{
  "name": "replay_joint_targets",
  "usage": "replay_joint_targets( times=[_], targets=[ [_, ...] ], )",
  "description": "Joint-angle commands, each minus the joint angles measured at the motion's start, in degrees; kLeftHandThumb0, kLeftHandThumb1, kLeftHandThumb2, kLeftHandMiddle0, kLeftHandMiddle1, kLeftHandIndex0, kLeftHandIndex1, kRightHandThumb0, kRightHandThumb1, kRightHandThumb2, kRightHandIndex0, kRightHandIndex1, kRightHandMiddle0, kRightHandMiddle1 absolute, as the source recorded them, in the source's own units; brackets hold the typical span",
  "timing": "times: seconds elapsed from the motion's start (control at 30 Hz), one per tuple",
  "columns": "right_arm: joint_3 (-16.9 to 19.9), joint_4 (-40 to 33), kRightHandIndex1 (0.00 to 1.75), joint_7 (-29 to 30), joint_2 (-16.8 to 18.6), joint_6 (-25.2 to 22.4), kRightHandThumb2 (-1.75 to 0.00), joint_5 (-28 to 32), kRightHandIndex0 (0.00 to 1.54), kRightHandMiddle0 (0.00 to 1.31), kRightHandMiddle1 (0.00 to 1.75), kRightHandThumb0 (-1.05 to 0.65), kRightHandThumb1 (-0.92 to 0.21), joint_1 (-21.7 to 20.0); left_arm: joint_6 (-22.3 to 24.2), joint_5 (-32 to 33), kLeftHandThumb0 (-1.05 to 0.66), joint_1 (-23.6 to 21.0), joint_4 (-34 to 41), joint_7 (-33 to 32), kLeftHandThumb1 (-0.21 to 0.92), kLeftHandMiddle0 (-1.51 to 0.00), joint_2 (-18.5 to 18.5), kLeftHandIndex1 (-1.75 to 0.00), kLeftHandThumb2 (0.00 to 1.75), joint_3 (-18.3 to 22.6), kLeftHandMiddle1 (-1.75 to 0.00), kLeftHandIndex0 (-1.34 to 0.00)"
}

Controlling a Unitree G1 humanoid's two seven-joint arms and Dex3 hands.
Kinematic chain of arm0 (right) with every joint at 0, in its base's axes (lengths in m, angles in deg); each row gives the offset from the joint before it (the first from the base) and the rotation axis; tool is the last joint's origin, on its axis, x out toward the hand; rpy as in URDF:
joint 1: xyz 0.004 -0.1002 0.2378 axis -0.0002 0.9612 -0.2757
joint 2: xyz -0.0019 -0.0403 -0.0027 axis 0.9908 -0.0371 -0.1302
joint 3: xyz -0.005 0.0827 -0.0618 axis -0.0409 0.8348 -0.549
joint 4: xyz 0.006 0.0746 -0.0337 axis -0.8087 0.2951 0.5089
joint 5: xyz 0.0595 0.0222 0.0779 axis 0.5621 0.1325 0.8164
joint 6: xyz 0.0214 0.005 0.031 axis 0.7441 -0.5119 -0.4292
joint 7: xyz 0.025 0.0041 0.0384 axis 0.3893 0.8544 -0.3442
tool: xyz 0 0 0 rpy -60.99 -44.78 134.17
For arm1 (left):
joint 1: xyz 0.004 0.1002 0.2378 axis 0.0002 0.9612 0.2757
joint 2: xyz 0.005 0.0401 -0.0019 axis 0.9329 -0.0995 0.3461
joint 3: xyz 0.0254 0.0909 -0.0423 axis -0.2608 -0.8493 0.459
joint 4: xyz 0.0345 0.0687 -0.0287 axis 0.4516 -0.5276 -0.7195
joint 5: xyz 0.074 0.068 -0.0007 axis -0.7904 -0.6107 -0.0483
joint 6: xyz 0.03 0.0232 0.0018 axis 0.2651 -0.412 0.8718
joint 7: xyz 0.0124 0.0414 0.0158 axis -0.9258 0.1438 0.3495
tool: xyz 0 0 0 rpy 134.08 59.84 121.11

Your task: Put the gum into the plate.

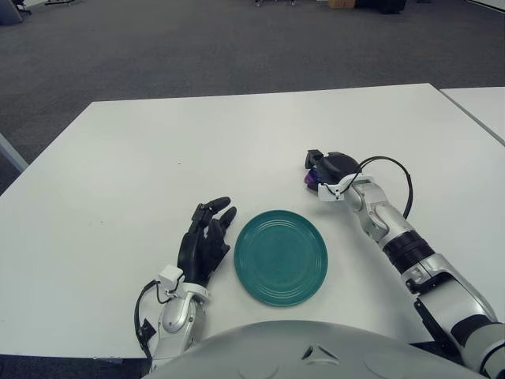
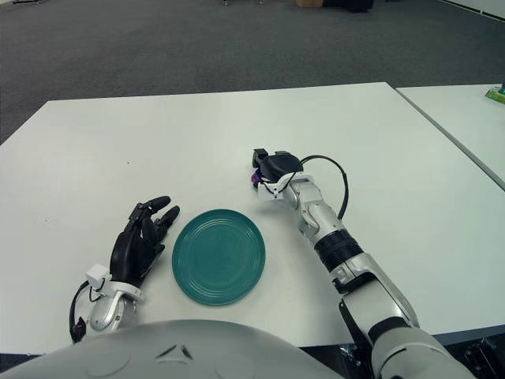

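Note:
A teal round plate (image 1: 281, 257) lies on the white table (image 1: 158, 142) near the front edge. My right hand (image 1: 322, 168) is just beyond the plate's far right rim, with its fingers curled over a small purple gum pack (image 1: 310, 180). Only a sliver of the pack shows under the hand. It also shows in the right eye view (image 2: 256, 178). My left hand (image 1: 205, 239) is beside the plate's left rim, fingers spread and holding nothing.
A second white table (image 1: 481, 106) stands to the right across a narrow gap. A small green object (image 2: 495, 94) sits on it at the far right edge. Grey carpet lies beyond the table.

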Motion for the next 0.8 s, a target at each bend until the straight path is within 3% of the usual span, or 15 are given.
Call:
replay_joint_targets(
  times=[0.0, 0.77],
  targets=[
    [-0.5, 2.1, 1.74, 2.2, 0.4, 1.1, -0.91, 1.1, 0.82, 0.38, 1.74, -0.41, -0.63, 1.8, 0.0, 0.4, -0.93, -0.7, 0.0, 0.2, 0.92, -0.49, 0.3, -1.01, 0.84, 0.4, -0.34, -0.18],
    [-2.9, 8.8, 1.75, 11.7, 1.1, 6.2, -1.05, 0.9, 1.02, 0.46, 1.75, -0.42, -0.53, -0.1, 0.9, 1.0, -0.93, -1.4, -0.1, 0.5, 0.92, -0.49, 0.8, -1.01, 0.85, 0.9, -0.36, -0.18]
  ],
)
